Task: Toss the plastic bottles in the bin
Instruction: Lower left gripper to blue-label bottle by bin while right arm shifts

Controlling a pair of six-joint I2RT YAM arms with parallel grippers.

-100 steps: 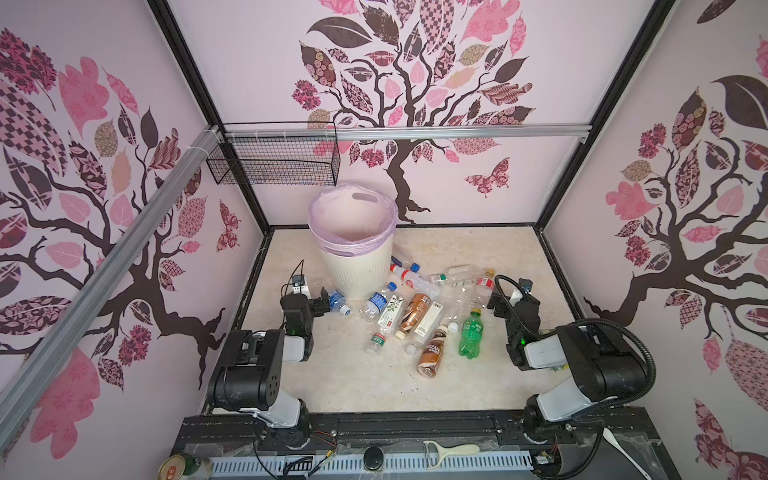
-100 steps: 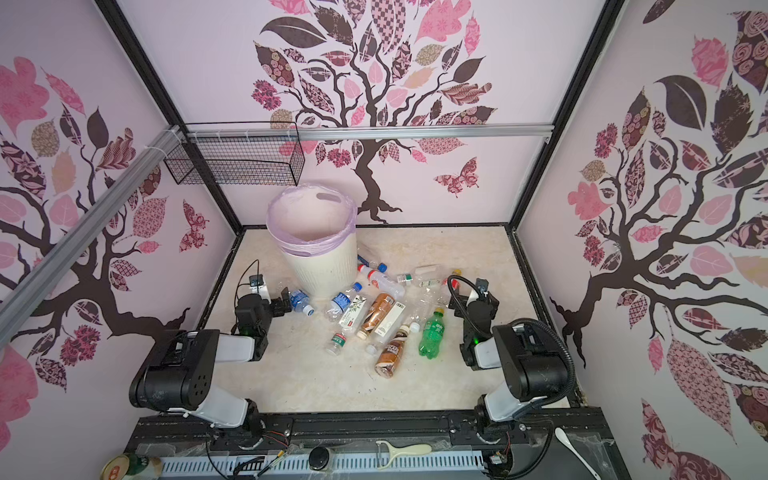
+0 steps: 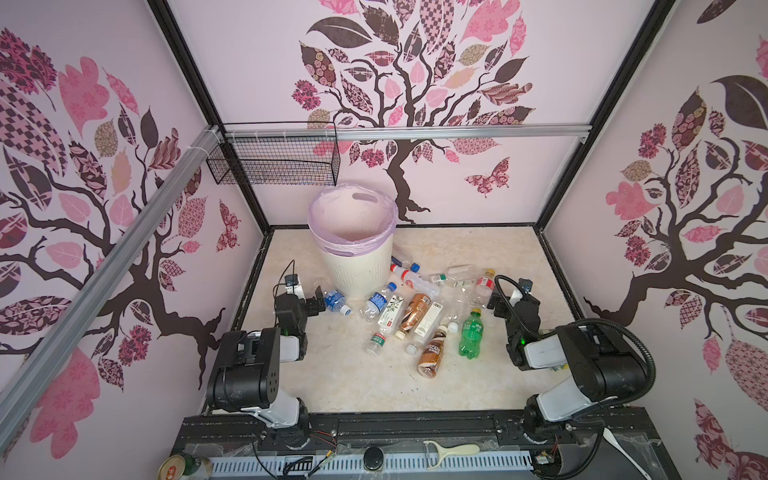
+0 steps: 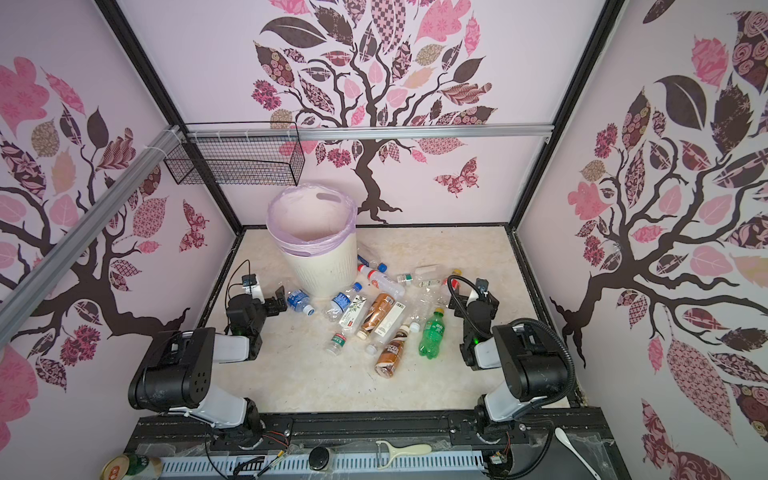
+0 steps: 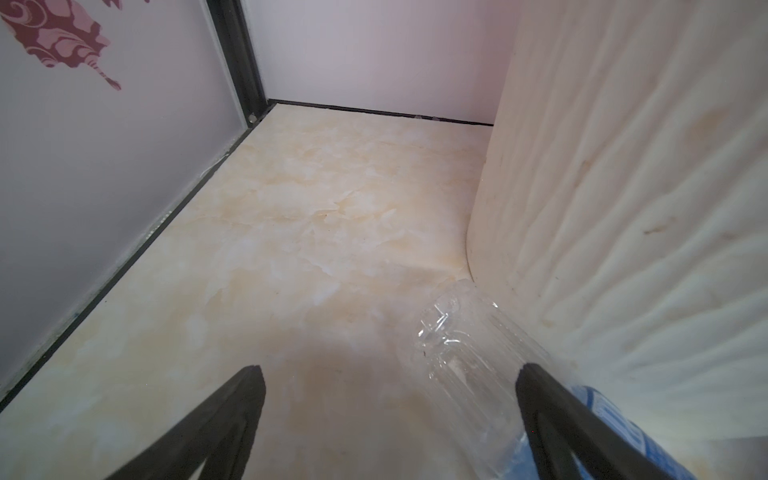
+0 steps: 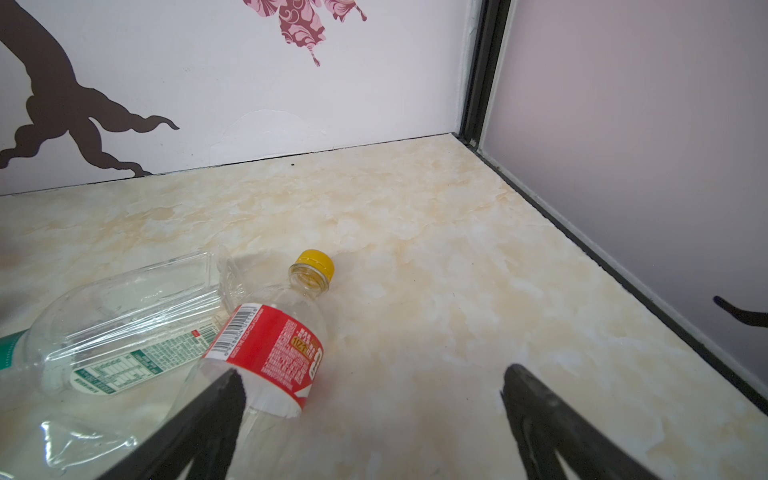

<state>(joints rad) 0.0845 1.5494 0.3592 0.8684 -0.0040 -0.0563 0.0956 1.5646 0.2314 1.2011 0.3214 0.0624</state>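
Bin [image 3: 353, 274] stands upright on the worktop [image 3: 374, 386], at 11 o'clock of the heap. Plastic bottles [image 3: 413, 311] lie on their sides beside its base.

Left gripper [image 5: 390, 370]: jaws wide, low at 9 o'clock of the heap, gripping nothing. Blue-label bottle [image 5: 465, 357] lies against the bin wall, its clear end between the fingers; possibly touching one, cannot confirm.

Right gripper [image 6: 372, 371]: jaws wide, at 3 o'clock of the heap, gripping nothing. Red-label bottle [image 6: 266, 353] lies just beside one finger.
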